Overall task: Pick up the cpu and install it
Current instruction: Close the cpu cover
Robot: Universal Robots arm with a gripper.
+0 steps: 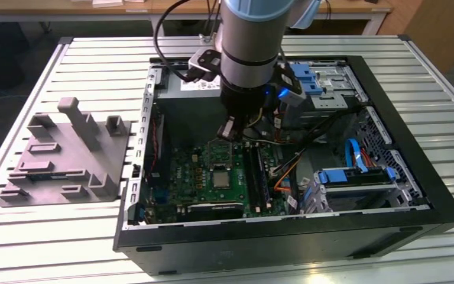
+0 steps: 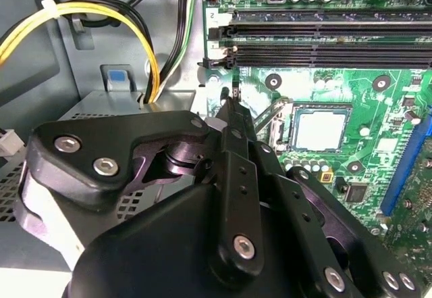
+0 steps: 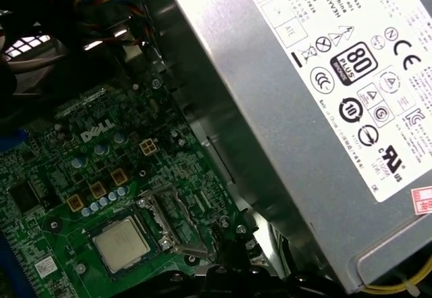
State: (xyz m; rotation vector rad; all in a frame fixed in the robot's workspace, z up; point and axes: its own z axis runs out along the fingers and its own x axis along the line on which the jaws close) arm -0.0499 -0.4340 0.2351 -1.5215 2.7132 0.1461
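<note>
The cpu (image 1: 221,177) lies flat in its socket on the green motherboard (image 1: 187,177) inside the open computer case (image 1: 416,195); its silvery top shows in both wrist views (image 2: 320,130) (image 3: 121,245). My gripper (image 1: 231,133) hangs above the board, a little off the socket's side toward the power supply. In the second wrist view the gripper (image 2: 233,102) has its dark fingers pressed together, shut, with nothing seen between them. The thin metal socket lever (image 2: 270,114) runs just beside the tips. The cpu is apart from the gripper.
A big grey power supply (image 3: 324,109) with a white label stands close to the gripper. Memory slots (image 2: 331,38) run along the socket's right side. Yellow and black cables (image 2: 101,14) loop nearby. Blue drive cages (image 1: 353,177) fill the case's right; a grey moulded tray (image 1: 61,160) sits outside it.
</note>
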